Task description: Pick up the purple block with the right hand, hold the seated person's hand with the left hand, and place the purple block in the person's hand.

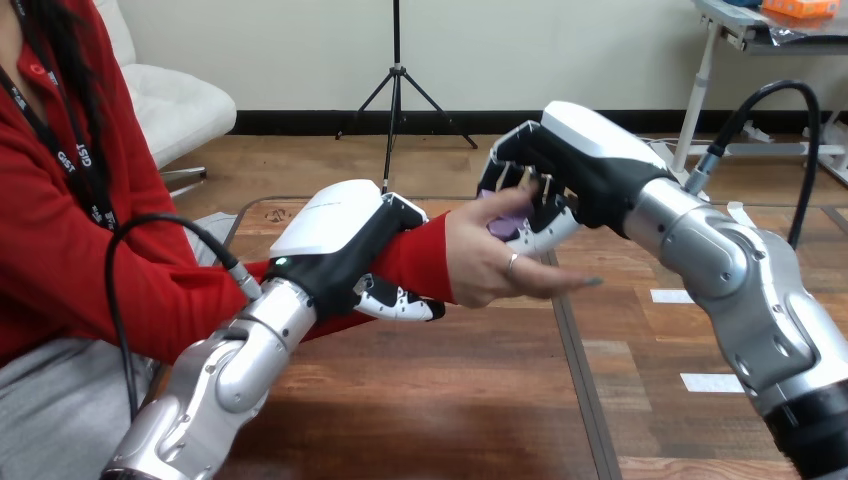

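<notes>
Placing step: black-and-white right hand (580, 165), fingers curled round small purple block (510, 225), over person's open hand (480, 265); left hand (345, 240) fingers wrapped round red-sleeved wrist (425, 262). Next, probably: release onto palm.

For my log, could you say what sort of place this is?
Probably a robot test bench: wooden table, left hand gripping the person's wrist, right hand holding a purple block.

The left arm (230, 370) is reaching in from the lower left, the left robot hand (345, 245) lying palm-down and curling its fingers under the person's forearm (428, 258). The right arm (740, 290) is bending in from the right, the right robot hand (560, 165) closing its fingers round the purple block (512, 222).
</notes>
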`<state>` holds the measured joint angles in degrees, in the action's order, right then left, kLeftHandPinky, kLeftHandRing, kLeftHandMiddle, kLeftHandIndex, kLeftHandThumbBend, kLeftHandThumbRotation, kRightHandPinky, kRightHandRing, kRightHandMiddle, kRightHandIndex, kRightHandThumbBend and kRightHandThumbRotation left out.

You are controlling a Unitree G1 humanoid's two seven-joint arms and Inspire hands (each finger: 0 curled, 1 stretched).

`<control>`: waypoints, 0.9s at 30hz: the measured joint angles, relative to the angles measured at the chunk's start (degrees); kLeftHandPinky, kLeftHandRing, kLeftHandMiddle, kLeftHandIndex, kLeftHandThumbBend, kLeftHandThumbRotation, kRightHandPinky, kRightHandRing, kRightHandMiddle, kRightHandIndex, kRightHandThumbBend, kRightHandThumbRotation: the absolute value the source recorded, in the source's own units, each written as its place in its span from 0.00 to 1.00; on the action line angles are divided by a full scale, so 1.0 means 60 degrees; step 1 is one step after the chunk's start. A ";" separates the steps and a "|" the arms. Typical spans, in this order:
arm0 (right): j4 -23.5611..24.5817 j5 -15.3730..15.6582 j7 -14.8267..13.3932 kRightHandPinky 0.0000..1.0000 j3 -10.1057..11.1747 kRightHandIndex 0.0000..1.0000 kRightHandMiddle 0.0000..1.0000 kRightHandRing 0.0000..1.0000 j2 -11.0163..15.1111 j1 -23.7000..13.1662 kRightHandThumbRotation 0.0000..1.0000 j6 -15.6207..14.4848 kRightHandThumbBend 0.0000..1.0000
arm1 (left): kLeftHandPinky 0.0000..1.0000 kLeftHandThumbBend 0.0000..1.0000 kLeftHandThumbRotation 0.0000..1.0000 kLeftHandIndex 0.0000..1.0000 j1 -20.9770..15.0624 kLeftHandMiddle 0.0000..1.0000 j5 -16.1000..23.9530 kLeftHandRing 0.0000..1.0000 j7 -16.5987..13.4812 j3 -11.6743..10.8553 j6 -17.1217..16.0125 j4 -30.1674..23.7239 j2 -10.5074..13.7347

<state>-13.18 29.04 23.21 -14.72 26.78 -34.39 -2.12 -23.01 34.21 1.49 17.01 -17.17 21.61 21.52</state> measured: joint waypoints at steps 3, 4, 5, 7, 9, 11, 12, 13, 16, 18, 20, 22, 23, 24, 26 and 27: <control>0.0114 -0.0004 0.0087 0.29 0.0000 0.46 0.43 0.35 0.0051 0.0102 0.00 -0.0046 0.68 | 0.24 0.67 0.00 0.34 -0.0001 0.34 0.0001 0.29 -0.0148 0.0000 -0.0194 0.0156 0.0033; 0.0148 -0.0006 0.0117 0.28 0.0000 0.46 0.42 0.35 0.0065 0.0137 0.00 -0.0054 0.69 | 0.24 0.66 0.00 0.34 -0.0001 0.34 0.0001 0.29 -0.0189 0.0000 -0.0246 0.0205 0.0039; 0.0177 -0.0007 0.0147 0.28 0.0000 0.46 0.42 0.34 0.0077 0.0171 0.00 -0.0063 0.69 | 0.25 0.66 0.00 0.35 -0.0001 0.34 0.0002 0.29 -0.0223 0.0000 -0.0291 0.0248 0.0043; 0.0247 -0.0008 0.0205 0.26 0.0000 0.46 0.41 0.33 0.0088 0.0243 0.00 -0.0105 0.69 | 0.24 0.65 0.00 0.34 0.0000 0.35 0.0003 0.29 -0.0275 0.0000 -0.0373 0.0328 0.0045; 0.0312 -0.0009 0.0248 0.25 0.0000 0.46 0.40 0.32 0.0088 0.0308 0.00 -0.0147 0.69 | 0.24 0.65 0.00 0.34 -0.0001 0.35 0.0003 0.29 -0.0314 0.0000 -0.0455 0.0408 0.0045; 0.0362 -0.0011 0.0301 0.25 0.0000 0.46 0.40 0.32 0.0088 0.0372 0.00 -0.0179 0.70 | 0.24 0.64 0.00 0.34 -0.0004 0.35 0.0004 0.29 -0.0352 0.0000 -0.0543 0.0497 0.0045; 0.0385 -0.0012 0.0323 0.24 0.0000 0.46 0.40 0.32 0.0088 0.0399 0.00 -0.0195 0.70 | 0.24 0.64 0.00 0.34 -0.0004 0.35 0.0004 0.29 -0.0365 0.0000 -0.0576 0.0528 0.0045; 0.0412 -0.0012 0.0350 0.24 0.0000 0.46 0.40 0.31 0.0088 0.0427 0.00 -0.0219 0.70 | 0.24 0.63 0.00 0.34 -0.0004 0.35 0.0005 0.29 -0.0376 0.0000 -0.0613 0.0565 0.0046; 0.0478 -0.0013 0.0419 0.24 0.0000 0.46 0.39 0.31 0.0088 0.0495 0.00 -0.0262 0.71 | 0.23 0.63 0.00 0.34 -0.0004 0.34 0.0012 0.28 -0.0396 0.0001 -0.0690 0.0652 0.0049; 0.0511 -0.0016 0.0468 0.23 -0.0001 0.46 0.39 0.31 0.0088 0.0528 0.00 -0.0287 0.71 | 0.23 0.62 0.00 0.34 -0.0004 0.34 0.0013 0.28 -0.0399 0.0001 -0.0727 0.0700 0.0052; 0.0543 -0.0018 0.0508 0.23 -0.0001 0.46 0.39 0.30 0.0086 0.0555 0.00 -0.0315 0.72 | 0.23 0.62 0.00 0.34 -0.0004 0.34 0.0013 0.28 -0.0408 0.0001 -0.0769 0.0749 0.0056; 0.0570 -0.0018 0.0538 0.23 -0.0001 0.46 0.38 0.30 0.0086 0.0577 0.00 -0.0335 0.72 | 0.23 0.62 0.00 0.34 -0.0004 0.34 0.0013 0.28 -0.0428 0.0001 -0.0808 0.0794 0.0058; 0.0584 -0.0018 0.0547 0.22 -0.0001 0.46 0.38 0.30 0.0086 0.0590 0.00 -0.0341 0.72 | 0.23 0.62 0.00 0.34 -0.0004 0.34 0.0013 0.28 -0.0433 0.0001 -0.0829 0.0815 0.0060; 0.0594 -0.0018 0.0552 0.23 -0.0001 0.46 0.39 0.30 0.0086 0.0599 0.00 -0.0343 0.72 | 0.23 0.62 0.00 0.34 -0.0004 0.34 0.0013 0.28 -0.0438 0.0001 -0.0840 0.0828 0.0063; 0.0610 -0.0019 0.0564 0.23 -0.0001 0.46 0.39 0.30 0.0086 0.0615 0.00 -0.0345 0.72 | 0.23 0.63 0.00 0.34 -0.0004 0.34 0.0013 0.28 -0.0444 0.0001 -0.0855 0.0844 0.0070; 0.0617 -0.0019 0.0570 0.23 -0.0001 0.46 0.39 0.30 0.0086 0.0621 0.00 -0.0346 0.72 | 0.23 0.63 0.00 0.34 -0.0004 0.34 0.0013 0.28 -0.0445 0.0000 -0.0858 0.0847 0.0074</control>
<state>-9.48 28.93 26.63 -14.73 27.30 -30.66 -4.19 -23.03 34.29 -1.18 17.01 -22.32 26.69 21.96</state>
